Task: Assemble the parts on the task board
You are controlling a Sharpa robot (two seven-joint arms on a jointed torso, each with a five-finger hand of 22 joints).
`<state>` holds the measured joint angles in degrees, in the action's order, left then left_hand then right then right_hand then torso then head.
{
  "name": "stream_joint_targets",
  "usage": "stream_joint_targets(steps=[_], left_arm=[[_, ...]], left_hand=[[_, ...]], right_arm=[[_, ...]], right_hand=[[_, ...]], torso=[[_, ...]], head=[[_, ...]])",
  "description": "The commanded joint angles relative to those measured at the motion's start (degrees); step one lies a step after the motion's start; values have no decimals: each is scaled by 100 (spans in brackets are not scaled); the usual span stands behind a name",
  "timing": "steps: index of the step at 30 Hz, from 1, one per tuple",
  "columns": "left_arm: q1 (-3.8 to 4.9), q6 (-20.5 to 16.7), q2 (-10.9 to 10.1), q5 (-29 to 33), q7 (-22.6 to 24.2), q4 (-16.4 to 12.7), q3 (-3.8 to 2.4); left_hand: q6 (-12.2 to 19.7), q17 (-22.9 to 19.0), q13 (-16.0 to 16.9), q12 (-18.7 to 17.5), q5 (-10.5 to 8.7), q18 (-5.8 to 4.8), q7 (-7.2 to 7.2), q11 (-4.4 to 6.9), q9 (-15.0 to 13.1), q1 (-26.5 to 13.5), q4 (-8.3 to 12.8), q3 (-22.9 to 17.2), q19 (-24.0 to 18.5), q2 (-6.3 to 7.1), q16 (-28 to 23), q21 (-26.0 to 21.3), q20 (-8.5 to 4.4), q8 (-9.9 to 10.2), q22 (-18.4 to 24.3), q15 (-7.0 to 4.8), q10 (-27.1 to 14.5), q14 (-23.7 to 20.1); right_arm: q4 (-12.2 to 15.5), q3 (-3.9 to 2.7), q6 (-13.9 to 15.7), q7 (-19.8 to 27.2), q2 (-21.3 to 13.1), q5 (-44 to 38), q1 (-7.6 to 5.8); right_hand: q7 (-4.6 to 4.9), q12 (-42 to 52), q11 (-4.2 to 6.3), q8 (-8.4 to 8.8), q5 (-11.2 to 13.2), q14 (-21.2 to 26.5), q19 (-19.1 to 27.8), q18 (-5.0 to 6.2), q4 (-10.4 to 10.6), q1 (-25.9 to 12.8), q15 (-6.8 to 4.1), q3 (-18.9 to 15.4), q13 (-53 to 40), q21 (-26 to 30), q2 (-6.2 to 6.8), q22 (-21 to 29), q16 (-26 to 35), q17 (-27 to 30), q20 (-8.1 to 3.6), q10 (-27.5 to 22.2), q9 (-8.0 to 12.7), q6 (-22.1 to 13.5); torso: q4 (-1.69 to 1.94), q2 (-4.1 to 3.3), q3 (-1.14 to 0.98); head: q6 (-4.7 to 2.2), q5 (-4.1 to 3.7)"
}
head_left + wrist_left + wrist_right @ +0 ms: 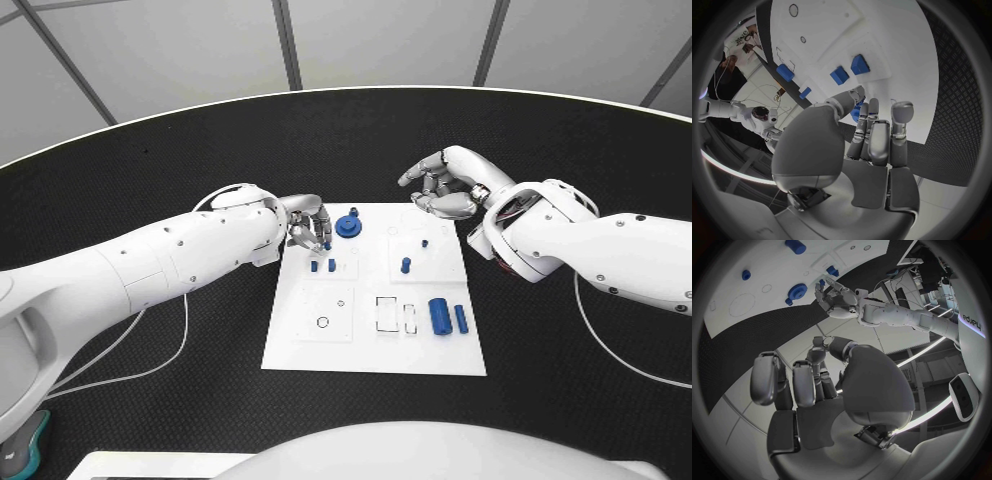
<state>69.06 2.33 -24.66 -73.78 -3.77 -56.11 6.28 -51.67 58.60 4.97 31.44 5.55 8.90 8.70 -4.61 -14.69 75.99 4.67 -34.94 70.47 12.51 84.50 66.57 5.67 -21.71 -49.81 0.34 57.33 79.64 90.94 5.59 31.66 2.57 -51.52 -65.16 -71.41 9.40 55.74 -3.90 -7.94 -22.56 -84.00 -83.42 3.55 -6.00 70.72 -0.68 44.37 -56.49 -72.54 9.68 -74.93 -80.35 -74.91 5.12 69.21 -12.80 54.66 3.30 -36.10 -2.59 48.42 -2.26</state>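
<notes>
The white task board (289, 345) lies in the middle of the table. My left hand (306, 230) hovers over its far left corner with fingers curled, and its fingertips pinch a small blue part (857, 109). Two short blue parts (322, 266) stand just on the near side of that hand, and a blue gear-like part (348, 224) sits beside it. A blue peg (405, 265) stands further right. Two blue cylinders (449, 318) lie at the near right. My right hand (447, 190) hangs above the board's far right corner, fingers curled in on nothing.
The board carries empty rectangular outlines (387, 313) and a small round hole (322, 322). Black table (173, 400) surrounds it on all sides. A white cable (166, 350) trails from the left arm across the table.
</notes>
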Motion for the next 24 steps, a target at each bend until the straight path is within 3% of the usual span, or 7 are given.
stream_joint_targets(steps=[1, 7, 13, 17, 21, 24], left_arm=[[0, -2, -5, 12, -5, -2, 0], [0, -23, -42, 21, -14, -11, 0], [2, -164, -208, 60, -16, -68, -1], [15, -289, -373, 370, 2, -112, -2], [76, -391, -605, 1258, 47, -168, -3], [126, -431, -820, 2137, 76, -274, -3]], left_hand=[[57, -1, -4, -24, 8, -51, 3, -32, 1, -3, 17, 29, -25, 50, 37, -15, 17, 38, -3, 41, -5, 15], [82, -11, -2, -28, 13, -50, 6, -33, 0, 10, 25, 26, -29, 48, 37, -18, 20, 59, 3, 43, 4, 11], [114, -36, -3, -44, 16, -41, 19, -44, -1, 14, 30, 30, -50, 58, 34, -41, 23, 86, 44, 49, -2, 1], [113, -359, -22, -126, 20, 1, 42, -80, -26, 14, 18, 24, -183, 37, -47, -188, 42, 111, 262, 79, -92, -144], [88, -1243, -68, -269, 26, 131, 64, -127, -73, 48, 16, -29, -597, -14, -303, -671, 77, 137, 946, 115, -236, -542], [59, -1560, -74, -292, 26, 166, 70, -133, -95, 50, 3, -51, -698, -54, -394, -802, 83, 134, 1126, 120, -238, -673]], right_arm=[[1, 0, 0, -1, -1, 0, 0], [-6, 0, -5, -9, -3, 0, 0], [-58, 0, -38, -43, -6, 0, 0], [-140, 0, -135, -102, -12, 0, 0], [-309, 0, -428, -227, -14, -1, 0], [-448, 0, -693, -326, -11, -193, 0]], right_hand=[[-5, -46, 11, -30, -9, -227, 14, 67, -11, -3, -28, 14, 31, 15, 53, -216, 41, 24, -43, -7, -6, 25], [-5, -49, 11, -30, -10, -227, 14, 67, -11, -3, -28, 15, 34, 16, 54, -216, 43, 26, -43, -10, -6, 25], [2, -207, 5, -24, -1, -224, 41, 83, -19, -9, -26, 15, 180, 91, 80, -164, 56, 36, -43, -122, -3, 2], [8, -1314, -10, -54, 112, -202, 102, 116, 13, -44, -15, 61, 1131, 269, 112, -46, 133, 115, -31, -793, -15, -2], [-8, -2020, -2, -157, 300, -168, 174, 160, 31, -45, -15, -49, 1679, 503, 186, 110, 235, 204, -27, -963, -68, 77], [-8, -2646, -16, -260, 669, -173, 167, 167, 72, 18, 0, -341, 2223, 591, 146, 167, 282, 236, -21, -987, -126, 90]], torso=[[0, -1, 2], [1, 4, 2], [0, 10, 6], [3, 22, 11], [2, 30, 14], [0, 35, 15]], head=[[-4, 3], [-3, 6], [-12, -12], [-18, -29], [-60, -62], [-96, -103]])
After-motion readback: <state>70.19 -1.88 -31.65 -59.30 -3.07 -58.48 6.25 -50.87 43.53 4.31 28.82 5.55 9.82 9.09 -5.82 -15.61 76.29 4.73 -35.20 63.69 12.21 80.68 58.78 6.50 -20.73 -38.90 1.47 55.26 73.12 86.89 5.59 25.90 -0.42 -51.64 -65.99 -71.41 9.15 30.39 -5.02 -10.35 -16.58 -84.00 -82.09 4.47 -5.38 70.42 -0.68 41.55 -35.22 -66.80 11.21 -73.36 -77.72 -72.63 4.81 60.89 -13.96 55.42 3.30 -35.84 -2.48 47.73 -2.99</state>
